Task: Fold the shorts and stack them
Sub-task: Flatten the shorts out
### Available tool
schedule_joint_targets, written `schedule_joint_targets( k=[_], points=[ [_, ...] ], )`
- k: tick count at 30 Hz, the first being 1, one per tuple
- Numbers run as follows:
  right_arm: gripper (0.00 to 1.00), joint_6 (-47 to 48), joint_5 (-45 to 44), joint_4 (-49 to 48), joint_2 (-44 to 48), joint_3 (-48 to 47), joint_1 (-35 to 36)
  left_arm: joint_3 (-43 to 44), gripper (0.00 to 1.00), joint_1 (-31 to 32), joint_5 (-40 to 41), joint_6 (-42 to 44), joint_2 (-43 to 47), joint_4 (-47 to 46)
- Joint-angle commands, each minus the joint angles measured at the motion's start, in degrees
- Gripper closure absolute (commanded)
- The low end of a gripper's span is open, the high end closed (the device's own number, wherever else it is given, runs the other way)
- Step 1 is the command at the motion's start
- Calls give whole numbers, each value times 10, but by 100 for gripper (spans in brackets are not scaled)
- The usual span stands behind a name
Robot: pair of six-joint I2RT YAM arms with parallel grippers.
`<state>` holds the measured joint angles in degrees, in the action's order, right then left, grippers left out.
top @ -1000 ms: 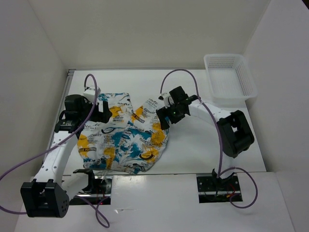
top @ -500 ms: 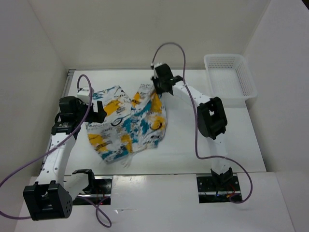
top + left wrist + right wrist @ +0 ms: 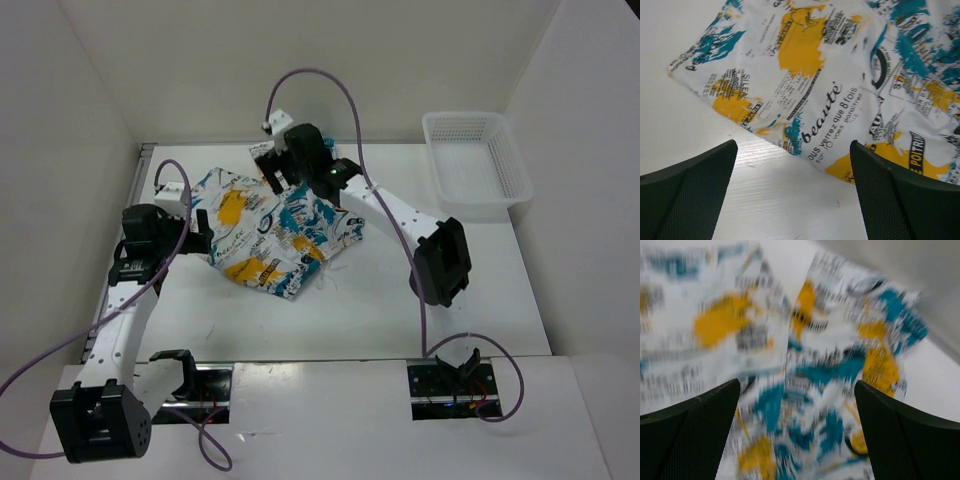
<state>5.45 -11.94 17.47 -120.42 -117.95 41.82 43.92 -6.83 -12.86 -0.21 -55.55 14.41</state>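
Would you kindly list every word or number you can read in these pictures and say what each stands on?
"beauté": on the shorts, left wrist view.
"OUS verrez que 8 fois": on the shorts, just below it.
"POITRIN": on a black band of the shorts.
Remaining print: too small, or blurred in the right wrist view.
Mesh basket: no text.

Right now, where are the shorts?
Top view: the shorts lie crumpled on the table, left of centre, with the left pincer just off their left edge and the right pincer over their far edge.
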Motion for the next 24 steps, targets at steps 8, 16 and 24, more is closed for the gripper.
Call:
schedule_joint_targets(
  k=[8, 16, 24],
  points=[
    [5, 243, 133, 67, 133, 335, 158, -47, 0, -29, 79, 2, 21, -60],
    [29, 258, 148, 72, 91, 373, 179, -69, 0, -72, 61, 2, 97, -33],
    [25, 249, 122, 40, 34, 385, 179, -77, 0, -90, 50, 2, 120, -33]
  ],
)
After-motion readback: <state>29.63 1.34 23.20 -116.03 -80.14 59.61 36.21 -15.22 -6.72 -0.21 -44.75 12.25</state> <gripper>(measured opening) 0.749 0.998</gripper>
